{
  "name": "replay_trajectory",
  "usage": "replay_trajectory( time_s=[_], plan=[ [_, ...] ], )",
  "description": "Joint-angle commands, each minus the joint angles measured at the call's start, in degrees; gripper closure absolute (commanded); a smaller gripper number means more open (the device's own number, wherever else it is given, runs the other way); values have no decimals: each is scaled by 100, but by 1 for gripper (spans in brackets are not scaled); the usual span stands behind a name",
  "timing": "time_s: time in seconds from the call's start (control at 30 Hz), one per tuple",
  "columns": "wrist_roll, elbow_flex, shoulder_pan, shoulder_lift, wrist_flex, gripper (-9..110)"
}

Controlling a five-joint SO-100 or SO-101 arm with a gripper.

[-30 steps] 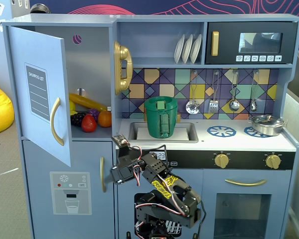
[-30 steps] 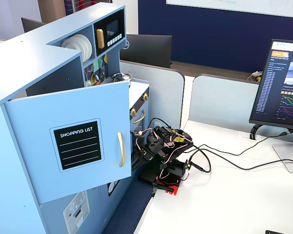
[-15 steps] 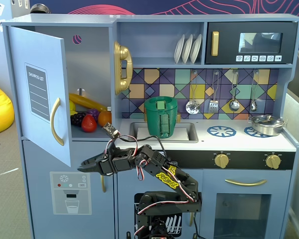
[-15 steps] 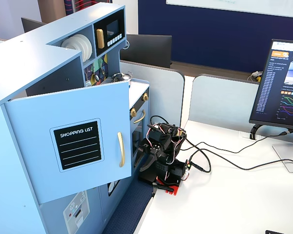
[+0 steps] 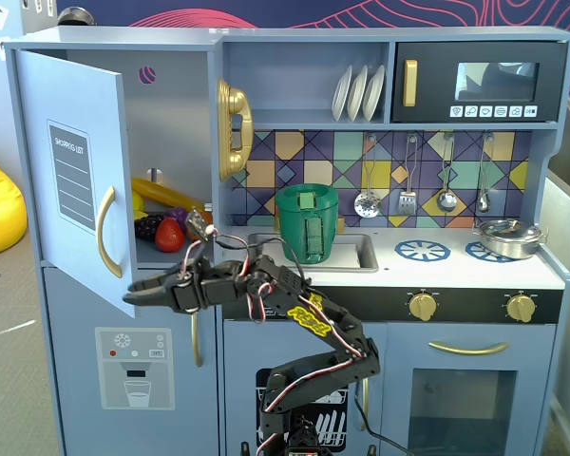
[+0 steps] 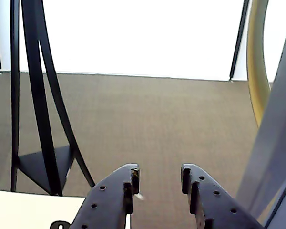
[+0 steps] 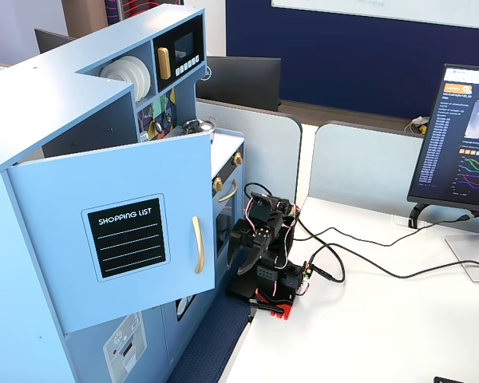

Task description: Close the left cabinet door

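The left cabinet door (image 5: pixel 71 123) is light blue and stands swung open toward the camera. It carries a black "SHOPPING LIST" panel (image 5: pixel 73 176) and a curved gold handle (image 5: pixel 104 233). It also shows open in a fixed view (image 7: pixel 128 191), with the handle (image 7: pixel 197 244) near its free edge. My gripper (image 5: pixel 138 294) points left, its fingertips just above the door's lower free corner. In the wrist view my gripper (image 6: pixel 159 175) is open and empty. The door face (image 6: pixel 276 143) and gold handle (image 6: pixel 256 62) lie close on its right.
Toy food sits in the open compartment: a banana (image 5: pixel 166 197) and a strawberry (image 5: pixel 169 235). Below is the dispenser-panel door (image 5: pixel 133 366). A green pot (image 5: pixel 307 220) sits in the sink and a gold phone (image 5: pixel 233 128) hangs beside it. Cables (image 7: pixel 343 271) and a monitor (image 7: pixel 459 136) are on the white table.
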Motion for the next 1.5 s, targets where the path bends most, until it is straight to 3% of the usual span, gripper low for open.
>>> replay_trajectory(
  time_s=[0.0, 0.53, 1.07, 1.47],
  plan=[
    [-158, -782, -202, -545, -396, 102],
    [-211, -1723, 167, -1740, -853, 102],
    [-97, -1767, 1978, -1538, -659, 102],
    [123, -2074, 4623, -2479, -1925, 102]
  ],
)
